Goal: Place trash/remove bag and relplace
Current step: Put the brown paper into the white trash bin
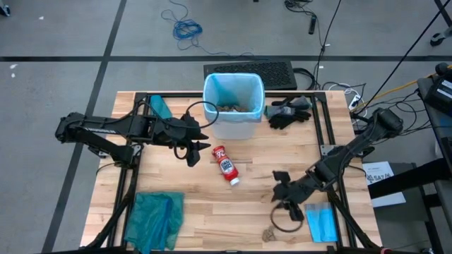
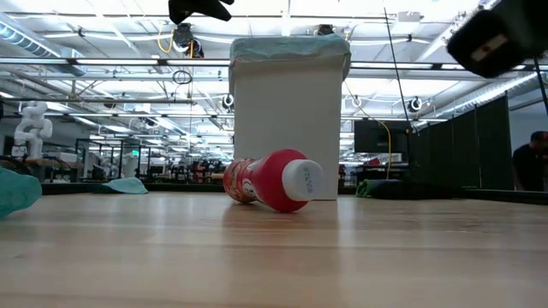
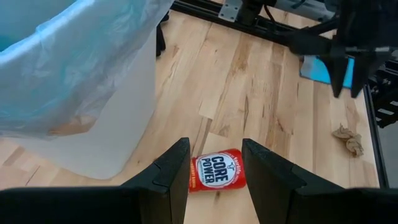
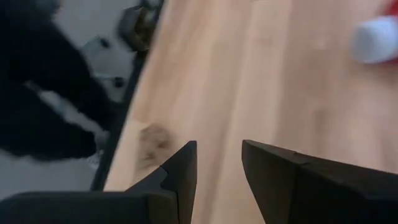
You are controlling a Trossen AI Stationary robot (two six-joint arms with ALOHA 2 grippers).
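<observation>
A red-and-white bottle lies on its side on the table in front of the white bin, its white cap toward the near edge. The bin is lined with the light-blue bag, and brown scraps lie inside. My left gripper hangs open above the bottle's red end, well clear of it. My right gripper is open over the table's near right part. A crumpled brown scrap lies near the near edge.
A teal-green bag lies at the near left corner. A small folded blue sheet is near right, and black gloves are right of the bin. A black ring of cable hangs under my right arm. Bare wood lies between bottle and right gripper.
</observation>
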